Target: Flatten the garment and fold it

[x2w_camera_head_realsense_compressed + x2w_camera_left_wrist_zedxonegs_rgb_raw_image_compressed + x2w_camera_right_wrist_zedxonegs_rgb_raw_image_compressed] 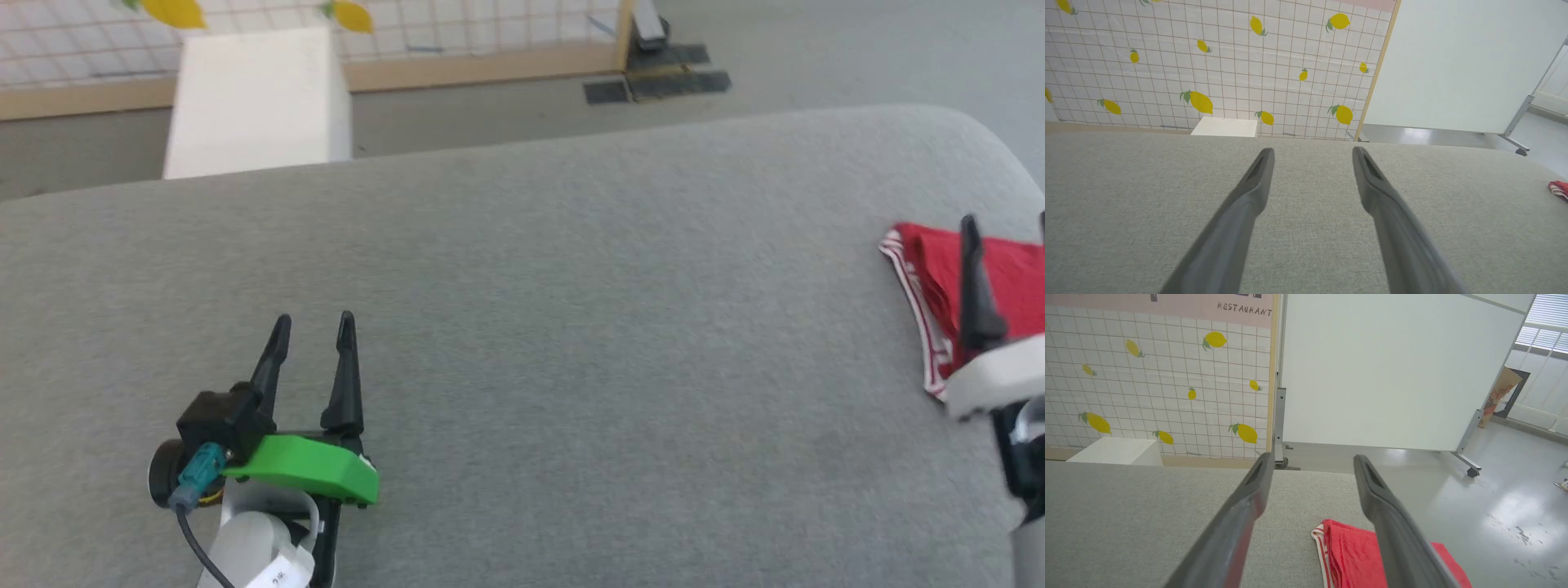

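The garment (939, 278) is a red bundle with white-and-red striped trim, lying folded on the grey table (571, 327) near its right edge. My right gripper (1006, 220) hovers over it, open, with nothing between its fingers. In the right wrist view the garment (1351, 555) lies below and between the spread fingers of the right gripper (1313, 457). My left gripper (314, 318) is open and empty over bare table at the lower left. The left wrist view shows the left gripper (1312, 150) and a red corner of the garment (1560, 188) far right.
A white box (253, 98) stands on the floor beyond the table's far edge, before a lemon-patterned tiled wall (1208, 61). A white wheeled panel (1392, 375) stands beyond the table's right end. The table's rounded far-right corner (980, 139) is close to the garment.
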Tool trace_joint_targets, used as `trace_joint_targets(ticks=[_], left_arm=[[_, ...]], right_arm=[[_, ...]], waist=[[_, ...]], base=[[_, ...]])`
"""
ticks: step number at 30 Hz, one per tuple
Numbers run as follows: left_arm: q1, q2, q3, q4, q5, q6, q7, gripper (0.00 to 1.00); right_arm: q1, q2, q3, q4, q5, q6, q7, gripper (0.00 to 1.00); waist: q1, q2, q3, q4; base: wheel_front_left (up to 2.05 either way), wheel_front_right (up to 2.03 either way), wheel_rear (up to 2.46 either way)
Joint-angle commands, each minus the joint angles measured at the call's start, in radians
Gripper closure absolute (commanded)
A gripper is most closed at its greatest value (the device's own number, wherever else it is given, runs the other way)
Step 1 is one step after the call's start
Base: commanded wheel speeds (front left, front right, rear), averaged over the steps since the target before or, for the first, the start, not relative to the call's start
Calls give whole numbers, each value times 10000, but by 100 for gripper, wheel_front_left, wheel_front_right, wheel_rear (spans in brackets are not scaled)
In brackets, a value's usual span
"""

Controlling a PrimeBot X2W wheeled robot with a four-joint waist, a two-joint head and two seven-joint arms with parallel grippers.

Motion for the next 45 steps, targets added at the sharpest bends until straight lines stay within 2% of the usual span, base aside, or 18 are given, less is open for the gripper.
trace_joint_targets(ticks=[1, 6, 14, 23, 34, 35, 45], left_arm=[[116, -34, -30, 64, -58, -35, -35, 0], [198, -50, -117, 282, -115, 7, -35, 0], [402, -61, -190, 529, -167, 65, -35, 0], [556, -67, -315, 643, -243, 110, -36, 0], [513, -69, -423, 796, -392, 187, -36, 0], [471, -19, -406, 771, -261, 150, 5, 100], [493, -19, -390, 703, -202, 168, 77, 100]], right_arm=[[389, 250, 124, -408, 108, -19, -30, 0], [1359, 931, 357, -1413, 344, -19, -85, 0], [2447, 1516, 1007, -1505, 487, -19, -542, 0], [2997, 1741, 1420, -1315, 371, -19, -691, 0], [2921, 1759, 1627, -1165, 568, -19, -696, 0], [2927, 1737, 1603, -1178, 519, 0, -638, 100], [2922, 1734, 1610, -1191, 494, 0, -597, 100]], waist=[[1, 0, -714, 790], [1, 0, -891, 1120], [1, 0, -1215, 1321], [1, 0, -1281, 1315], [1, 0, -1254, 1276], [1, 0, -1254, 1275], [1, 0, -1258, 1266]], base=[[0, 0, 0], [0, 0, 0], [0, 0, 0], [0, 0, 0], [0, 0, 0], [0, 0, 0], [0, 0, 0]])
